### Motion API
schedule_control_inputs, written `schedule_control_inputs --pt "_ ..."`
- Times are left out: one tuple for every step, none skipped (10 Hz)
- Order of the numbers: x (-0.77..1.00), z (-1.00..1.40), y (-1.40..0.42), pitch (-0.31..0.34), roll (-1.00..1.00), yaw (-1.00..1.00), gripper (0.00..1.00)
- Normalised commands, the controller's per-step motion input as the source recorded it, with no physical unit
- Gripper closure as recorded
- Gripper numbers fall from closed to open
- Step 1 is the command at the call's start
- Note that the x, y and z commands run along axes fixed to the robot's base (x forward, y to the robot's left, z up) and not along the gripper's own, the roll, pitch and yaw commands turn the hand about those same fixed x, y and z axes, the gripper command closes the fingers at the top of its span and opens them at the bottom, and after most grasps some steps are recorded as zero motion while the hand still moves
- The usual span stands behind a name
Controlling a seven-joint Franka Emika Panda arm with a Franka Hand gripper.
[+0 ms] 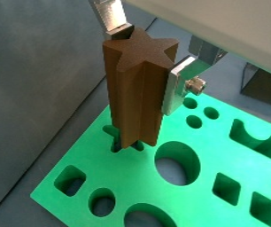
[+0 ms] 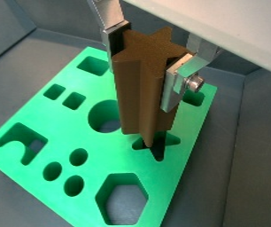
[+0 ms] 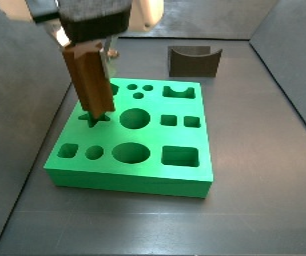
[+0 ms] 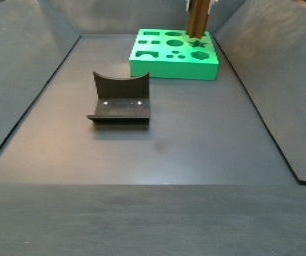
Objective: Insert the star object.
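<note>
My gripper [image 1: 148, 55] is shut on the star object [image 1: 135, 89], a reddish-brown ridged prism that I hold upright by its upper end. It also shows in the other wrist view [image 2: 141, 89]. The silver fingers [image 2: 177, 78] press on opposite sides of it. Its lower end is just above the star-shaped hole [image 2: 157, 148] near one edge of the green block [image 1: 209, 208]. In a side view the gripper [image 3: 86, 42] holds the star object [image 3: 89, 85] over the block's left side [image 3: 129, 172]. Both are small at the far end in the other side view [image 4: 196, 20].
The green block [image 4: 169, 62] has several other holes: round, square, hexagonal and arch-shaped. The dark fixture with a curved notch stands on the floor beyond the block [image 3: 193, 62], and mid-floor in the other side view [image 4: 120, 98]. Grey walls enclose the floor.
</note>
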Motion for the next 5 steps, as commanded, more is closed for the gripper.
schedule_control_inputs --pt "0.00 -0.24 0.05 0.020 0.03 -0.04 1.00" --pt "0.00 -0.11 0.02 0.049 0.04 -0.03 1.00" --pt "-0.06 -0.15 0.00 0.036 0.11 -0.01 1.00" --pt "-0.07 -0.21 0.00 0.000 0.08 -0.02 1.00" --pt "0.00 -0.28 0.00 0.017 0.08 0.00 1.00"
